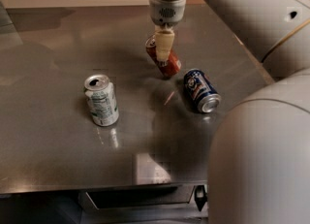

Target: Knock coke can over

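Note:
The coke can point(170, 66) is red with a silver top. It is held over the middle back of the grey metal table point(53, 48), tipped far over, its top pointing up and to the left and its base down and to the right. My gripper point(162, 58) comes straight down from above and is closed around the can, covering part of it.
A white and green can point(101, 101) stands upright at the left. A dark blue can point(201, 90) lies on its side just right of the coke can. My arm's large white body point(261, 160) fills the right foreground. The table's front edge point(97, 185) is near.

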`<state>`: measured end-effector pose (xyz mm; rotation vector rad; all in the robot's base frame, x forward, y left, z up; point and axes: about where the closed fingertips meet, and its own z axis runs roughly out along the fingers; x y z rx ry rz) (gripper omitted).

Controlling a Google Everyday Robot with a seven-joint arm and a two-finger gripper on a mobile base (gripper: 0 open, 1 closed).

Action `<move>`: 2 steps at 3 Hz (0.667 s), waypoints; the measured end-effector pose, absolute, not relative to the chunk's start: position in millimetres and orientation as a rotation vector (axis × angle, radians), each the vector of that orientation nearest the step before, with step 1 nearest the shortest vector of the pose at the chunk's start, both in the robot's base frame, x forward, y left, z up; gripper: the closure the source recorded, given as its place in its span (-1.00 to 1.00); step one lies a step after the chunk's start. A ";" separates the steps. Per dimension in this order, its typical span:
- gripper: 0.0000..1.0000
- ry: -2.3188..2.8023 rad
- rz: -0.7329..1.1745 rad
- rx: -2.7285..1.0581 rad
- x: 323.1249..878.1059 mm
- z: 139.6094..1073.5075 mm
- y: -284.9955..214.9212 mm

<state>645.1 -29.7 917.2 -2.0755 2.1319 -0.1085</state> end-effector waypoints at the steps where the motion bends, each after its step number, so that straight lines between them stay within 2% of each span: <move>1: 0.63 2.131 -0.160 -2.152 644.7 904.1 -34.2; 2: 0.19 2.115 -0.196 -2.209 642.6 897.9 -35.1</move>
